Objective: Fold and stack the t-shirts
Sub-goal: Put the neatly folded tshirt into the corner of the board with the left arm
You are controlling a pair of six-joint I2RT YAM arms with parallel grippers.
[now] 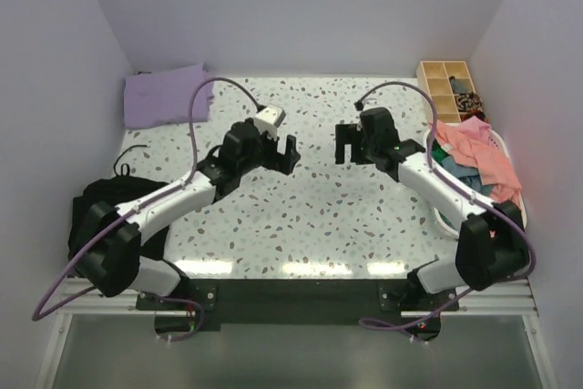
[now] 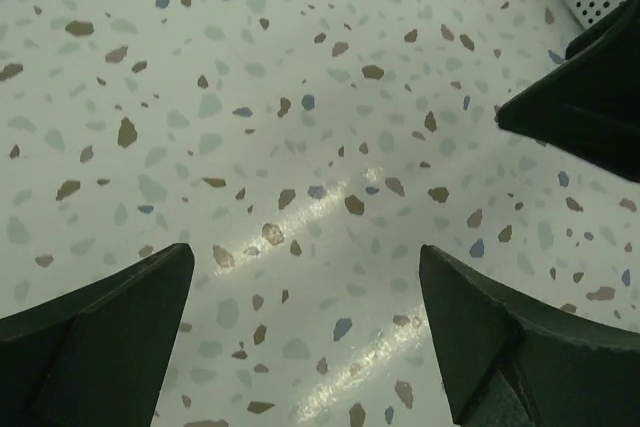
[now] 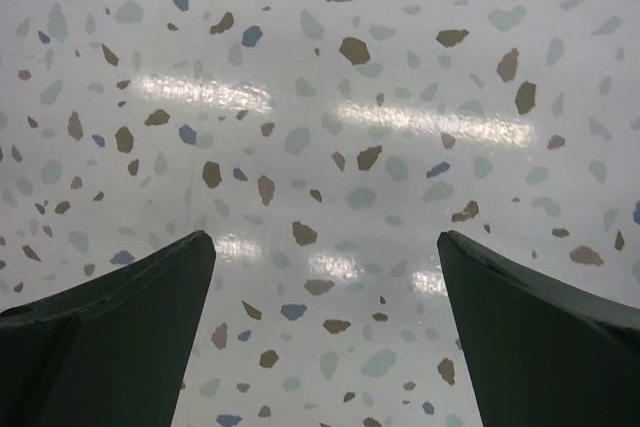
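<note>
— Where are we holding the arms?
— We are hovering the left gripper [image 1: 286, 154] and the right gripper [image 1: 344, 144] face to face above the middle of the speckled table [image 1: 310, 216]. Both have their jaws spread wide and are gripping nothing.
— And the t-shirts?
— We are seeing the lavender t-shirt [image 1: 167, 95] lying folded in the far left corner. The salmon-pink t-shirt [image 1: 481, 157] is spilling out of the white basket [image 1: 497, 140] on the right, and a teal t-shirt [image 1: 453, 172] is bunching up under it.
</note>
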